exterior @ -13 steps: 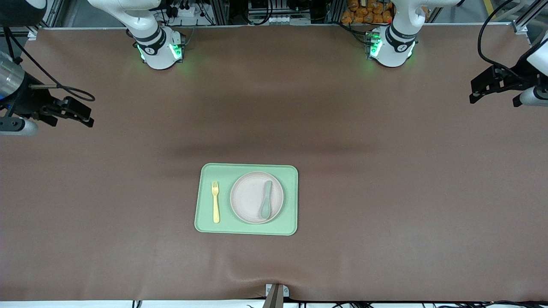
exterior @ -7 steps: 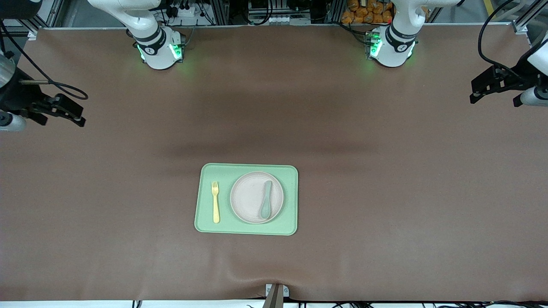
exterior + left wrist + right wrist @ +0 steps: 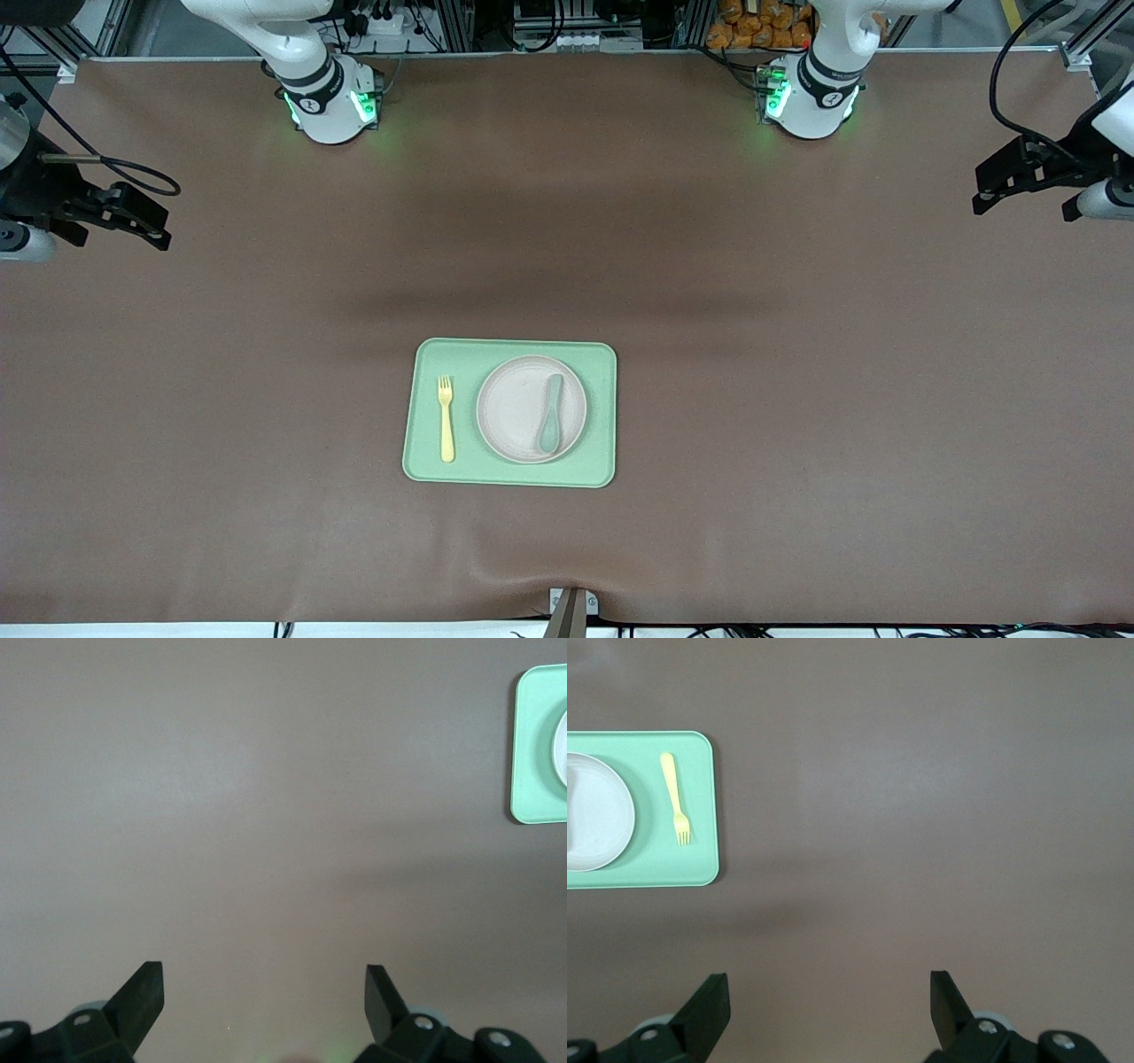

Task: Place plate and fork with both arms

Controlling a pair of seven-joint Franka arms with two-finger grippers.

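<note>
**Both arms parked wide of the tray**

One plate (image 3: 531, 409), one fork (image 3: 446, 418) and one spoon (image 3: 550, 413) sat on the single tray (image 3: 508, 351), the spoon lying on the plate, the fork beside it toward the right arm's end. The left gripper (image 3: 264, 989) and right gripper (image 3: 830, 994) hung spread and empty over bare table at their ends. Judged: approach from above, fingers straddling the fork's handle.

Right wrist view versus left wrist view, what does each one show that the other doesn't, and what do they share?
Only the right wrist view shows the fork lying on the tray beside the plate, plus the open right gripper. Only the left wrist view shows the open left gripper; the fork is out of its frame. Both share the tray's edge, a slice of the plate, and bare brown table under open, empty fingers.
</note>
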